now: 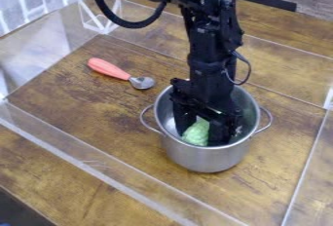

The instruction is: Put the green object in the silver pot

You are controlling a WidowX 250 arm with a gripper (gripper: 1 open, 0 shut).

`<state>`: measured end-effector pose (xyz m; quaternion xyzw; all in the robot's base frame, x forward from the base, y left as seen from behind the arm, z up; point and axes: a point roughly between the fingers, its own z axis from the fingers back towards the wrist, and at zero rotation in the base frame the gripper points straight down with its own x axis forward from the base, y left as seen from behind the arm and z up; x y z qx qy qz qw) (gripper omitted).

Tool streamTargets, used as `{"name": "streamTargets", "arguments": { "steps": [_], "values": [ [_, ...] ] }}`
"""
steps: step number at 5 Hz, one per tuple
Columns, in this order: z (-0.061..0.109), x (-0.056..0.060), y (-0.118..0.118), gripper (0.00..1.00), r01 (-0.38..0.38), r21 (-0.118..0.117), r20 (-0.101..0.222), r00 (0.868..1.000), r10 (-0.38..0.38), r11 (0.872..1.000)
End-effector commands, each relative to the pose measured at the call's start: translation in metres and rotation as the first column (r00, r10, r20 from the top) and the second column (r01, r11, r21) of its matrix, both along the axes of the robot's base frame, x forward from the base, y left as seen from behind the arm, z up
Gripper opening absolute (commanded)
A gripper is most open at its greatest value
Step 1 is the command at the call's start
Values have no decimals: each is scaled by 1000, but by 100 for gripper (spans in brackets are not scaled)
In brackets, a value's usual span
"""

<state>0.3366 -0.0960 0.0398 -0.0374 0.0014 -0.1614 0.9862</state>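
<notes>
the single black arm [208, 35] comes in from the far top edge and drops almost straight down, its wrist upright and a loop of black cable arching off its upper part to the left. the gripper [204, 128] points straight down, its two dark fingers [181, 116] standing apart on either side of the green object [197, 132], low inside the silver pot [247, 150].

Lab bench, clear barrier [78, 157], robot arm [208, 35]
</notes>
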Motion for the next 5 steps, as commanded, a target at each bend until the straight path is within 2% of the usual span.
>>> {"name": "streamTargets", "arguments": {
  "steps": [1, 2, 4, 5],
  "values": [
    [12, 1, 1, 0, -29, -3, 30, 999, 29, 1000],
    [16, -2, 0, 0, -47, 0, 29, 998, 47, 999],
    [22, 4, -13, 0, -30, 8, 27, 999, 30, 1000],
    [23, 8, -2, 0, -39, 9, 29, 999, 38, 999]
  ]
}}
